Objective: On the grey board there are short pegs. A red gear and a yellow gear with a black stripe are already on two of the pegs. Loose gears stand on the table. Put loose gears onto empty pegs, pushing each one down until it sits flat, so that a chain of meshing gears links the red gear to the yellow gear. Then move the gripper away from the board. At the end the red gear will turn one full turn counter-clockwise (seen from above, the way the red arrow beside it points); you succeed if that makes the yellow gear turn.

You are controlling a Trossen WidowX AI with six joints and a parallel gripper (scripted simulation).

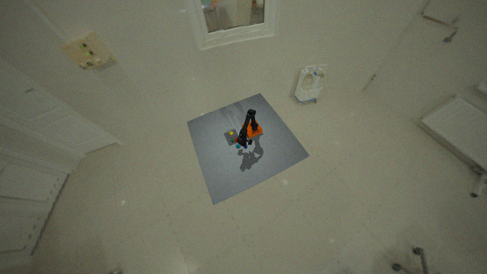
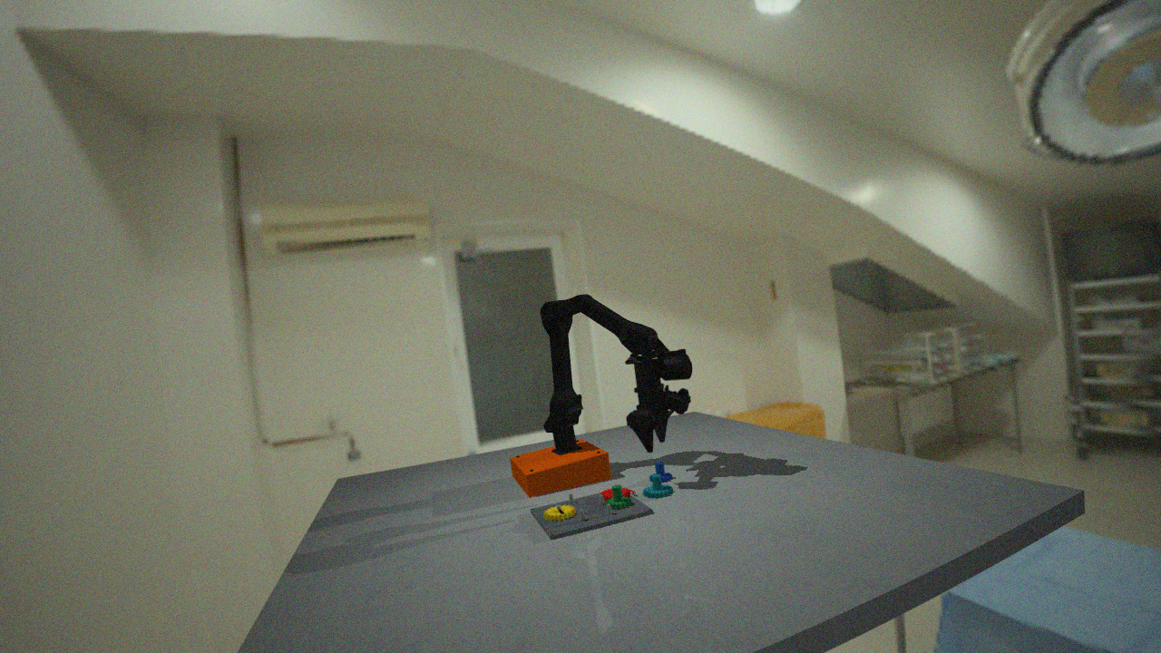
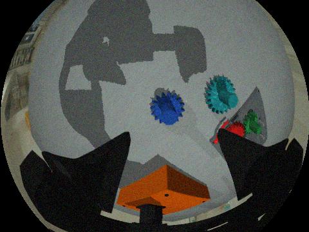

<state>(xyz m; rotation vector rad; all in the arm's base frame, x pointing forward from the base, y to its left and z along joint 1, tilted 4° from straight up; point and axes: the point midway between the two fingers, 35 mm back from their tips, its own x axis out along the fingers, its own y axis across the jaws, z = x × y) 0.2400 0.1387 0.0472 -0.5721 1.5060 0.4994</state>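
Observation:
My gripper (image 2: 656,443) (image 3: 177,135) is open and empty, high above the table near the blue gear. The blue gear (image 1: 245,147) (image 2: 659,469) (image 3: 167,107) stands on the table with its knob up. The teal gear (image 1: 237,146) (image 2: 658,490) (image 3: 219,93) stands between it and the grey board (image 2: 570,532) (image 3: 257,103). On the board, the green gear (image 1: 233,140) (image 2: 619,502) (image 3: 252,124) sits beside the red gear (image 2: 607,494) (image 3: 236,129); exact seating and tooth contact are too small to tell. The yellow gear (image 1: 230,133) (image 2: 558,512) is at the board's other end, with bare pegs between.
The orange arm base (image 1: 252,129) (image 2: 560,471) (image 3: 167,190) stands behind the board and gears. The arm casts a large shadow (image 2: 730,462) (image 3: 129,42) on the table (image 1: 217,177) beyond the blue gear.

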